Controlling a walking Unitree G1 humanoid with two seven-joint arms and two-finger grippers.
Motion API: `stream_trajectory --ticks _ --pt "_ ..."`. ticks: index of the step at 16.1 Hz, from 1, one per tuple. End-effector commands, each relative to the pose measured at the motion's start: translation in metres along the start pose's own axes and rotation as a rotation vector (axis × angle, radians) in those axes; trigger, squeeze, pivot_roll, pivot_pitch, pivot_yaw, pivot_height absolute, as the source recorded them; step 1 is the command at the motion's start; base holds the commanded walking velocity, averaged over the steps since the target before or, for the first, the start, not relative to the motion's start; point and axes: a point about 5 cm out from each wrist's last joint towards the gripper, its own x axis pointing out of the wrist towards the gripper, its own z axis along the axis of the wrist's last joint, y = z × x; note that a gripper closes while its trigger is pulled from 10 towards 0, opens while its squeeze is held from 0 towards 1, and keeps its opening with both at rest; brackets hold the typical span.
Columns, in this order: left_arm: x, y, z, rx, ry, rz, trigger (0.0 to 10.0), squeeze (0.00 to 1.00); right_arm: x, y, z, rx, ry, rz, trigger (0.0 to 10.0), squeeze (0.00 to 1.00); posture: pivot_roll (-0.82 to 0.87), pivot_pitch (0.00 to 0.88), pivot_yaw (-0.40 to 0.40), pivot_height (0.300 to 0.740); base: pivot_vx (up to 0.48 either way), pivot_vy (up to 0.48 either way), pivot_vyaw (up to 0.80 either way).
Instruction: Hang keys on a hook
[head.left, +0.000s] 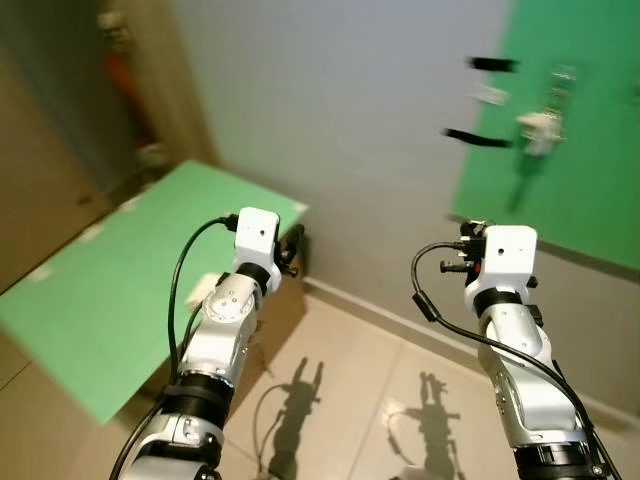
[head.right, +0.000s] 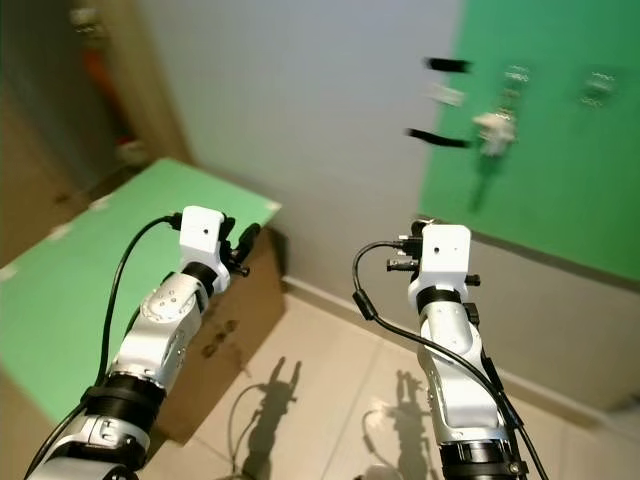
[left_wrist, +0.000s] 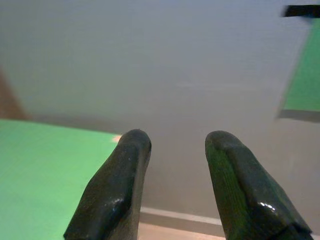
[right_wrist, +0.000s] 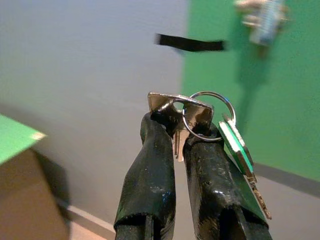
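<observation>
Because the keys (right_wrist: 200, 122) must go up on a hook, the right gripper (right_wrist: 181, 131) pinches them tight by a key head, ring poking out free to catch. The hook (head.left: 540, 130) sits on the green board (head.left: 590, 180), well apart. The left gripper (left_wrist: 175, 150) waits spread and empty.

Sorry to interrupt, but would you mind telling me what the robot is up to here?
It is carrying keys to hang on a hook. The right gripper is shut on them, raised toward the green wall panel, where a hook shows, blurred. The keys are not yet hung. The left gripper is open, empty, beside a green-topped cabinet.
</observation>
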Motion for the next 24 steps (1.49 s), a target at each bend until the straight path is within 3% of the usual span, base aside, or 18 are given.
stream_trajectory --ticks 1,5,15,21,24 --pt "0.001 -0.006 0.005 0.029 -0.020 -0.034 10.0 0.00 0.000 -0.002 -0.001 -0.004 0.002 -0.007 0.0 0.00 -0.22 0.000 0.067 0.736 0.000 0.000 -0.80" --pt "0.002 -0.012 0.007 0.029 -0.034 -0.085 10.0 0.00 -0.001 0.000 -0.004 0.004 0.009 0.000 0.0 0.00 -0.22 0.000 0.084 0.736 0.000 0.000 -0.79" --pt "0.004 -0.015 0.010 0.021 -0.047 -0.114 10.0 0.00 0.000 0.003 -0.007 0.017 0.022 0.010 0.0 0.00 -0.23 0.000 0.088 0.736 0.285 -0.347 -0.79" --pt "0.007 -0.016 0.017 0.036 -0.066 -0.105 10.0 0.00 0.002 0.018 -0.001 0.053 0.025 0.169 0.0 0.00 -0.23 0.000 0.086 0.736 0.000 0.000 0.00" --pt "0.008 -0.023 0.022 0.055 -0.089 -0.109 10.0 0.00 0.011 0.029 0.030 0.121 -0.045 0.319 0.0 0.00 -0.23 0.000 0.088 0.736 0.000 0.000 0.00"
